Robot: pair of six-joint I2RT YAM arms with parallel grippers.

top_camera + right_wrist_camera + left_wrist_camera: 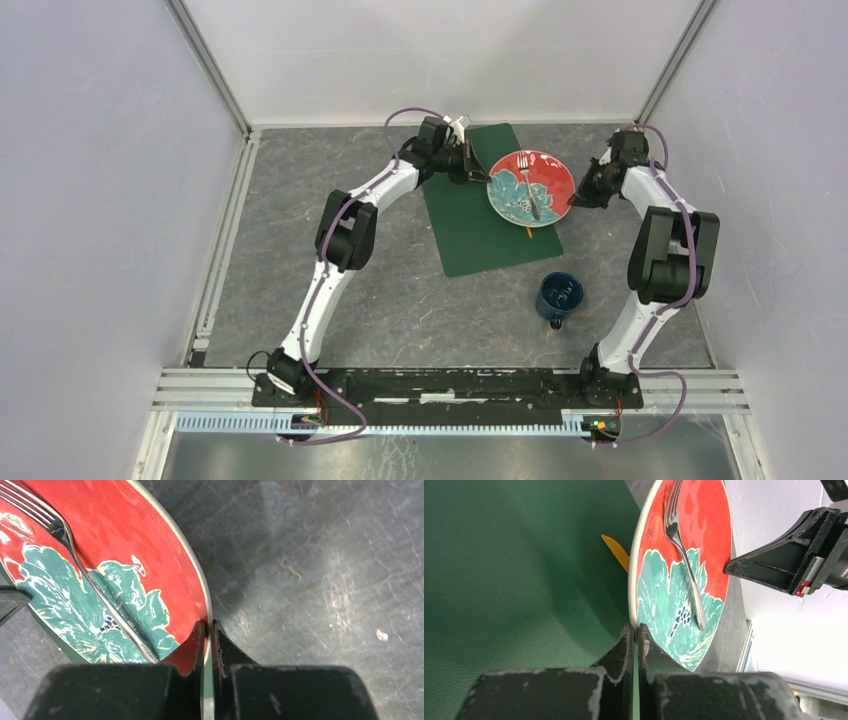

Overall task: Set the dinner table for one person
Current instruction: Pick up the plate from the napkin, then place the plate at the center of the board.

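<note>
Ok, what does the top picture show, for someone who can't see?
The left pincer and right pincer pinch opposite edges of a red plate carrying a fork. It overlaps a green placemat on the grey table, near a blue mug.

Nothing legible here: no text, label, brand or number can be read.

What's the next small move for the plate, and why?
Likely shift the plate left, both arms together, level: the left gripper and right gripper pinch opposite rims, the plate overhangs the right edge of the placemat, and a fork lies loose on it.
</note>
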